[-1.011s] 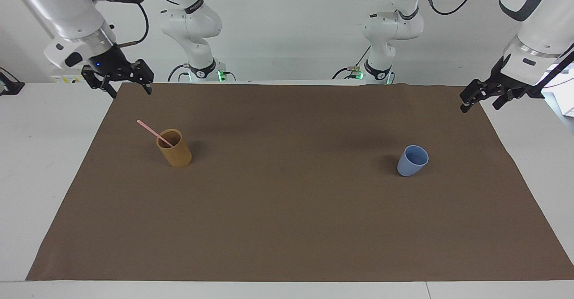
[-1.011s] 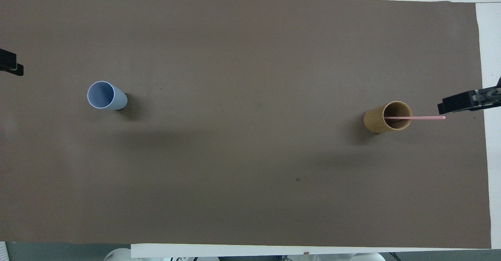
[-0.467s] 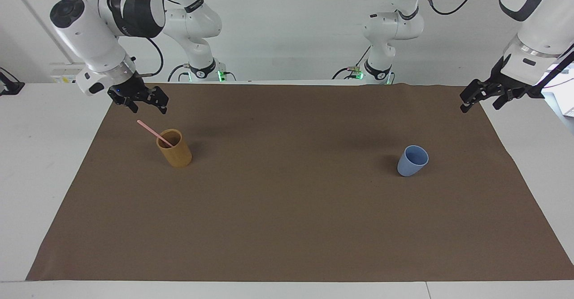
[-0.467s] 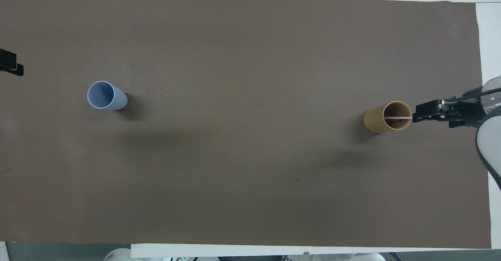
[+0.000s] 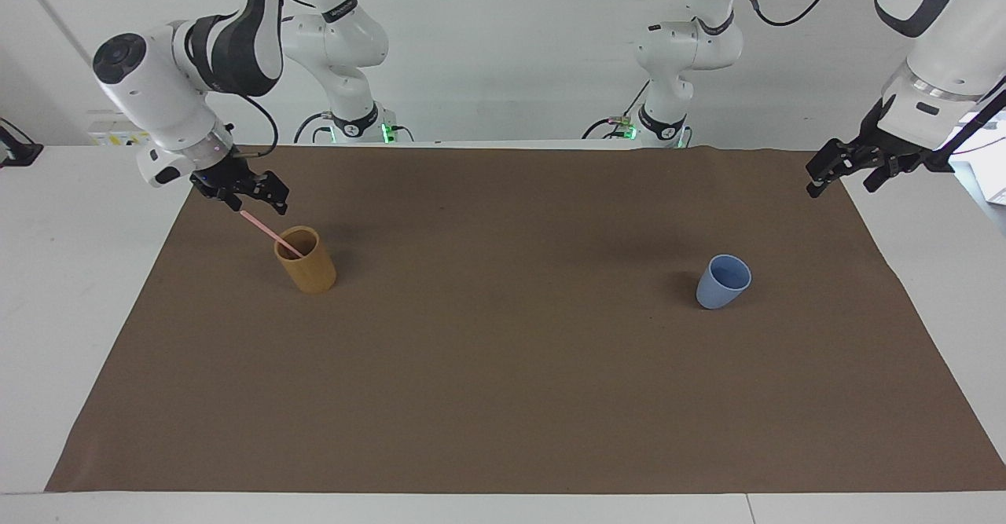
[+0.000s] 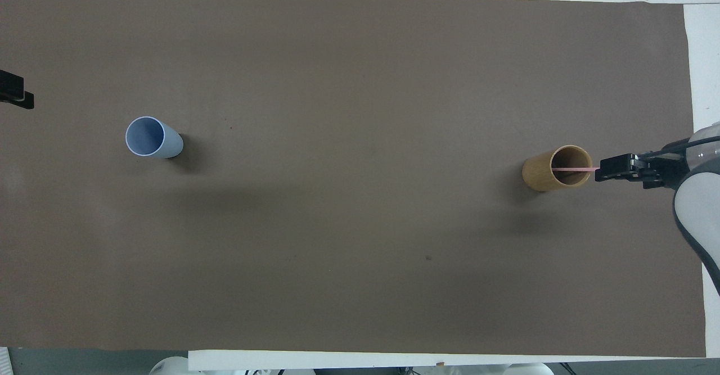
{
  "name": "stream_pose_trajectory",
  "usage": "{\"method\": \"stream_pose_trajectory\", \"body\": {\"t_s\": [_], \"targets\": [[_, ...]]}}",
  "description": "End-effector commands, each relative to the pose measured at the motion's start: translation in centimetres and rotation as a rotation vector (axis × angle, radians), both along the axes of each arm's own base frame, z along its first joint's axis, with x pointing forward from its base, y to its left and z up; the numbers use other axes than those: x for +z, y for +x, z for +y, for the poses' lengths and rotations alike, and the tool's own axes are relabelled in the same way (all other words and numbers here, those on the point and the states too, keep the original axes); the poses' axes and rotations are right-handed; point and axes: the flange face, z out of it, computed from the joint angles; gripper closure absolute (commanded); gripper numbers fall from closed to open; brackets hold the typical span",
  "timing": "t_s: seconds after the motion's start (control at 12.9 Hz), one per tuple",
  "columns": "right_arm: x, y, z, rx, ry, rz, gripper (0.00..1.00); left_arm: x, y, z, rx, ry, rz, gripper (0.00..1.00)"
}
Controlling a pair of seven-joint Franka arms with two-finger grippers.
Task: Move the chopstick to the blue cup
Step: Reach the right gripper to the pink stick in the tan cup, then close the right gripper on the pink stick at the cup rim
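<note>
The chopstick [image 5: 271, 232] leaned in the tan cup [image 5: 306, 260], its upper end slanting out over the rim between the spread fingers of the right gripper [image 5: 248, 196], which had not closed on it. The blue cup [image 5: 723, 281] stood upright and empty toward the left arm's end of the brown mat [image 5: 503, 398]. The left gripper [image 5: 845, 169] waited over the mat's corner, fingers apart, holding nothing.

Light was bright and even from above; cups [image 5: 305, 260] cast soft shadows on the brown mat [image 5: 503, 398]. Both views were sharp, without glare.
</note>
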Motion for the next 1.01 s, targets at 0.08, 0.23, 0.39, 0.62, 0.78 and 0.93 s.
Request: {"method": "stream_pose_trajectory", "body": {"t_s": [0.08,0.23,0.39,0.62,0.78,0.93], "targets": [[-0.3,-0.2,-0.2,0.046,0.018,-0.034,0.1,0.1,-0.4,0.2,-0.003,-0.009,0.009,0.0],[-0.5,0.0,-0.3,0.079,0.019,-0.037,0.19,0.1,-0.4,0.2,-0.001,-0.007,0.009,0.0],[-0.4,0.4,-0.3,0.08,0.018,-0.048,0.2,0.1,-0.4,0.2,-0.004,-0.007,0.009,0.0],[-0.5,0.7,-0.1,0.086,0.015,-0.06,0.27,0.1,-0.4,0.2,-0.001,-0.007,0.009,0.0],[-0.2,0.8,-0.1,0.115,0.015,-0.069,0.34,0.1,-0.4,0.2,-0.003,-0.007,0.009,0.0],[-0.1,0.9,0.0,0.122,0.017,-0.07,0.38,0.1,-0.4,0.2,-0.003,-0.007,0.009,0.0]]}}
